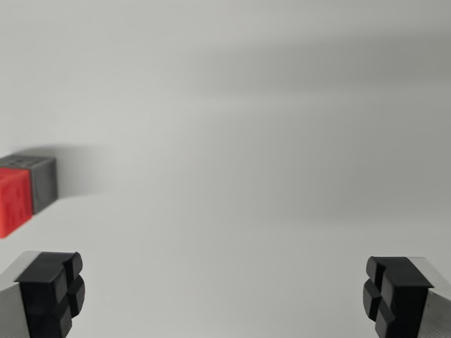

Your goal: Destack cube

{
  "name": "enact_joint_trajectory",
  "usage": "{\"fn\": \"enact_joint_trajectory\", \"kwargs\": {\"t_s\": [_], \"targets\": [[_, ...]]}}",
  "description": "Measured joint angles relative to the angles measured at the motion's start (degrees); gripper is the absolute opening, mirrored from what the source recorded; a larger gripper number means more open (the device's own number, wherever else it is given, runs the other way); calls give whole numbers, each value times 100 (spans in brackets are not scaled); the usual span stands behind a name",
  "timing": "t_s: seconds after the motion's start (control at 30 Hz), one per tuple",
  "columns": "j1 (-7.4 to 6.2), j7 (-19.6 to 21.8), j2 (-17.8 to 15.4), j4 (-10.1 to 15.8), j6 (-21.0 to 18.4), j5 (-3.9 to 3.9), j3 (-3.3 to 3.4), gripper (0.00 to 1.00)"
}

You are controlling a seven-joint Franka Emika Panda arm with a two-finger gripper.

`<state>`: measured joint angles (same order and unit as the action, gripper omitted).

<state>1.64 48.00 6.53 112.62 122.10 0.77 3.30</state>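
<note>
At the wrist view's left edge a red cube (14,201) sits against a grey cube (39,178), both partly cut off by the frame. From this angle I cannot tell which one is on top. My gripper (224,294) is open, its black fingertips (53,289) spread wide at the bottom corners. Nothing lies between them. The cubes are up and to the left of the left fingertip, apart from it.
A plain white surface (246,176) fills the rest of the view, with soft shadows across the top and beside the cubes.
</note>
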Motion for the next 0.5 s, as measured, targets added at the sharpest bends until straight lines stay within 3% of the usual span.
{"fn": "enact_joint_trajectory", "kwargs": {"t_s": [0.5], "targets": [[-231, 307, 56, 269, 285, -12, -54, 100]]}}
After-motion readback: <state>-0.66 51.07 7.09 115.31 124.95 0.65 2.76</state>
